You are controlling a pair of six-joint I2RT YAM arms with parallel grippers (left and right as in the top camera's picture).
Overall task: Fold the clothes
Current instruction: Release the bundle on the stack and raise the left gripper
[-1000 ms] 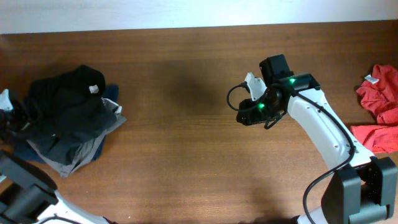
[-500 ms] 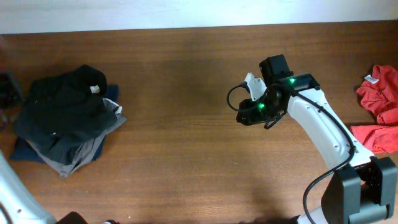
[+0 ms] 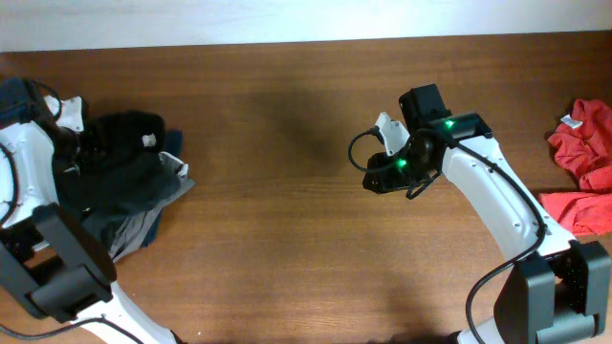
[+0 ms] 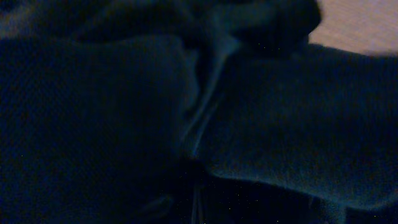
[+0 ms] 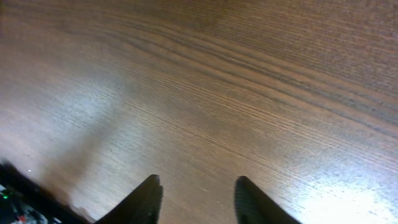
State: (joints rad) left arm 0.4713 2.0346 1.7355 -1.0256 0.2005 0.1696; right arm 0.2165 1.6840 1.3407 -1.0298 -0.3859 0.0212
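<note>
A heap of dark clothes [image 3: 129, 172], black over grey and blue, lies at the table's left end. My left gripper [image 3: 75, 145] is down on the heap's upper left side. It is shut. Dark fabric [image 4: 124, 112] fills most of the left wrist view, so the fingers do not show, nor whether any cloth is pinched. My right gripper [image 3: 371, 180] hovers over bare wood right of centre. It is open [image 5: 196, 193] and nothing is between its fingers.
Red clothes [image 3: 585, 143] lie at the right edge, with another red piece [image 3: 577, 212] below them. A dark blue patch [image 3: 17, 94] at the far left is part of the left arm. The table's back edge [image 3: 287, 43] runs along the top.
My left arm swung from the heap's left edge, out past the table's side, then up and onto the heap's upper left, and its gripper shut on the way. The right arm stayed put.
</note>
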